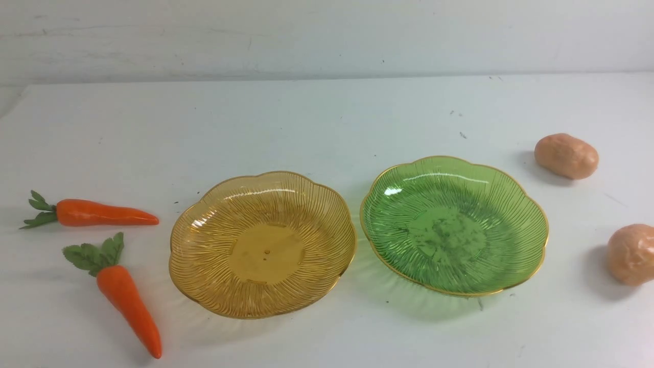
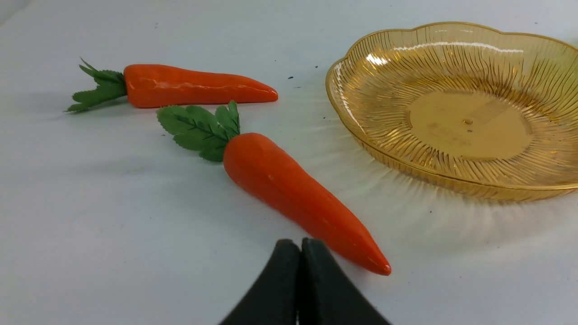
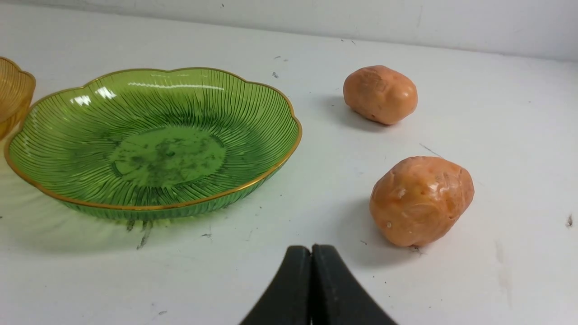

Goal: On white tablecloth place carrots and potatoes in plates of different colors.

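You are looking at the amber plate (image 1: 204,255) and the green plate (image 1: 490,194) sitting side by side in the middle of the white tablecloth (image 1: 327,128), amber on the left, rims nearly touching. Both are showing only their own ribbed bottoms, and the green one's base is carrying dark smudges. All four vegetables are lying on the cloth outside the plates. The farther carrot (image 1: 104,213) is lying left of the amber plate, tip pointing toward it. The nearer carrot (image 1: 130,306) is lying just in front of it, leaves pointing away from the robot. The farther potato (image 1: 566,156) and the nearer potato (image 1: 632,254) are resting right of the green plate, apart from each other. Your left gripper (image 2: 300,246) is hovering near the nearer carrot's tip, jaws pressed together on nothing. Your right gripper (image 3: 311,250) is hanging beside the nearer potato, jaws likewise pressed together.
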`<state>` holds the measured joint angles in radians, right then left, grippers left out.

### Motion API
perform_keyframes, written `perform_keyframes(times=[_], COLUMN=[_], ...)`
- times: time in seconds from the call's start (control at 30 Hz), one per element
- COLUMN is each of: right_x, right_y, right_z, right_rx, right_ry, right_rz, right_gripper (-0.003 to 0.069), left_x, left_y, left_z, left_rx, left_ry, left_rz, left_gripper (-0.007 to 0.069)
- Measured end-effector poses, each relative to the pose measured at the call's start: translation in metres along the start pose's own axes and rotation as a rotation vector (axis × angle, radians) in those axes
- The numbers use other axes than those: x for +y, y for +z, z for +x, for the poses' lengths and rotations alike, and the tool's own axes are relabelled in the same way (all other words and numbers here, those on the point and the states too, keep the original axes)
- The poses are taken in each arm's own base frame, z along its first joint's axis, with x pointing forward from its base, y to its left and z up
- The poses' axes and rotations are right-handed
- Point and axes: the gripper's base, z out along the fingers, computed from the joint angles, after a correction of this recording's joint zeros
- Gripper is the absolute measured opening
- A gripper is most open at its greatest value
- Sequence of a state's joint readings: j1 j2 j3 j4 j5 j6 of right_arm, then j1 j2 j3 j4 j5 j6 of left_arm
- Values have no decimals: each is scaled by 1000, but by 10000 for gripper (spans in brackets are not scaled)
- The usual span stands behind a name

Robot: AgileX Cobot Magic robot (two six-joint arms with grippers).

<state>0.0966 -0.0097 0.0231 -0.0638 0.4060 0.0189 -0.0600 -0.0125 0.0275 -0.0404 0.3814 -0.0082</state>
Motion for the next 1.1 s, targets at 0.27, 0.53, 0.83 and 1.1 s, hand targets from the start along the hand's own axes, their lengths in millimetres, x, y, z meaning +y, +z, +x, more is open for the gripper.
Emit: perform_keyframes(times=[0.27,0.53,0.83,1.1], right_x=[7,13,18,12], right_y=[-1,-2,-10,-41], right_z=[-9,-16,-30,-95], right_rx=[-77,-82,-57,-270], right_ry=[544,1135,982,678], right_rz=[-105,-228,-281,-307], right_gripper=[-15,-15,-15,-15], left_x=[-7,-25,-24,-13], left_y=[0,-4,-5,-9], left_z=[-1,-10,-18,-36], left_rx=[8,75,18,-179], left_ry=[-345,-1218,-1372,-1369], left_rz=[81,315,355,346], left_gripper=[-10,-10,-10,-10])
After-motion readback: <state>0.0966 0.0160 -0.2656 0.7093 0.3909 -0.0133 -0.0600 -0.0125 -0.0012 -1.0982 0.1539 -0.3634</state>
